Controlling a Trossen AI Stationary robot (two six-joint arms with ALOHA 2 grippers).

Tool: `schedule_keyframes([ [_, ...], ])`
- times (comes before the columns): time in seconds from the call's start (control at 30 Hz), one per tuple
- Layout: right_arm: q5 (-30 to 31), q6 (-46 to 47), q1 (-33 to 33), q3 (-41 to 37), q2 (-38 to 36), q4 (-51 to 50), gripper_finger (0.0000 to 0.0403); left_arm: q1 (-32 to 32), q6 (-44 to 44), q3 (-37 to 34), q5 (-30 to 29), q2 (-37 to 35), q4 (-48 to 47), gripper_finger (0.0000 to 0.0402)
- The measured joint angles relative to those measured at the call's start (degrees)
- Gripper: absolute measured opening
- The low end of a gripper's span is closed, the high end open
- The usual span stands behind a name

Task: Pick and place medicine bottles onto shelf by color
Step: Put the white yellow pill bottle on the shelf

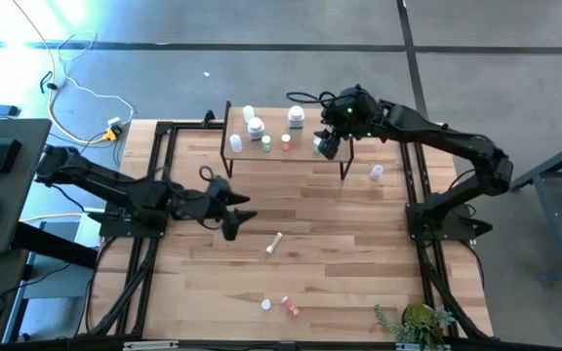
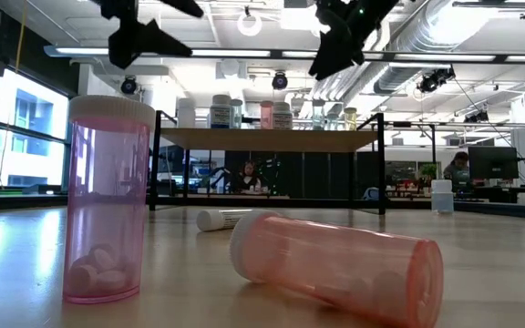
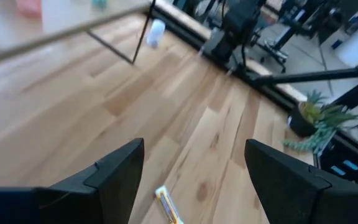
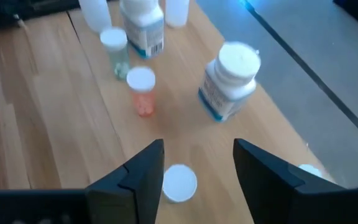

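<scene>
The shelf [image 1: 286,156] stands at the table's far side with several bottles on it: white ones [image 1: 256,127], a large white one [image 4: 229,81], a greenish one [image 4: 115,53] and a pink one [image 4: 143,93]. My right gripper [image 4: 194,177] hovers open over the shelf's right end [image 1: 326,146]. Its fingers stand on either side of a white-capped bottle [image 4: 179,183] that is upright on the board. My left gripper [image 1: 238,220] is open above mid-table, near a white bottle lying on its side [image 1: 274,244], [image 3: 168,206].
An upright pink bottle [image 2: 108,200] and a pink one lying down [image 2: 335,264] sit near the table's near edge. A small white bottle [image 1: 377,174] stands right of the shelf. A potted plant [image 1: 418,322] is at the near right corner. Black frame rails [image 1: 154,185] border the table.
</scene>
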Motion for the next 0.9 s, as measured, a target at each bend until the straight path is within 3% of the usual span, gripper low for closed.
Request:
schedule_keyframes([
  [0.57, 0.1, 0.0, -1.4, 6.0, -0.1, -3.4, 0.0184, -3.6, -2.0, 0.0, -0.1, 21.9, 12.4, 0.0267],
  [0.9, 0.1, 0.0, -1.4, 6.0, -0.1, -5.0, 0.0184, -3.9, -2.1, 0.0, 0.0, 29.7, 13.3, 0.0266],
])
